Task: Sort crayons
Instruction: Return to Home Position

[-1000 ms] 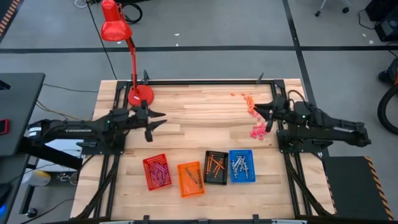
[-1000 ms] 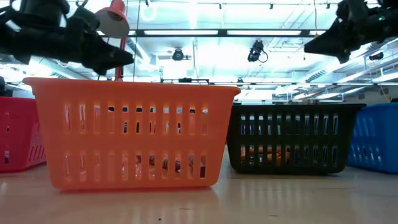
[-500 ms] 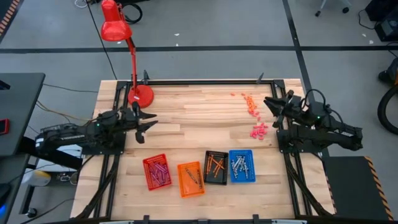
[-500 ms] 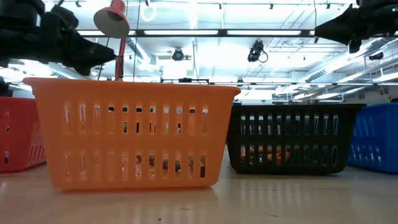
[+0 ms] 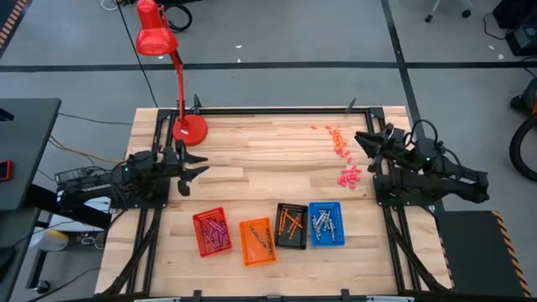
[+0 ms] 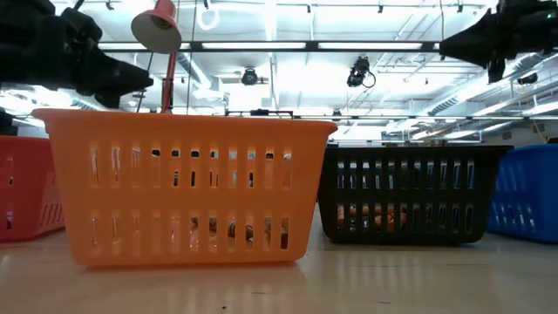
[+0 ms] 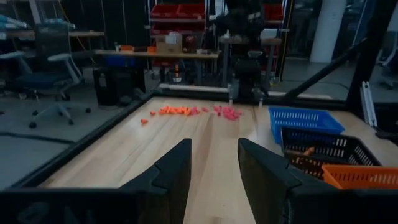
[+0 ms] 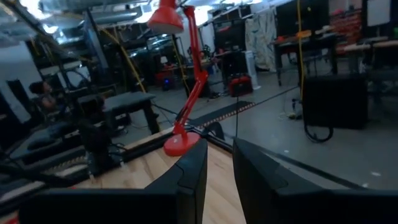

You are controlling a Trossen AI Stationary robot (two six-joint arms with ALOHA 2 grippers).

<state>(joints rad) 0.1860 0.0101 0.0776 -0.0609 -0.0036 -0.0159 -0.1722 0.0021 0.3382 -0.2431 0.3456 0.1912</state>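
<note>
Crayons [image 5: 291, 222] in four baskets [image 6: 183, 139], left tool [image 5: 203, 166] and right tool [image 5: 360, 143] parted, empty, raised at opposite sides

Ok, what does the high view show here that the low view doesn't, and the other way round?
Only the high view: loose orange crayons and pink crayons on the table near the right gripper, plus a look down into every bin. Only the low view: the bins' slotted side walls and the ceiling lights. Both: the red bin, orange bin, black bin and blue bin, the red lamp, and both open grippers raised off the table, the left gripper at its left side.
</note>
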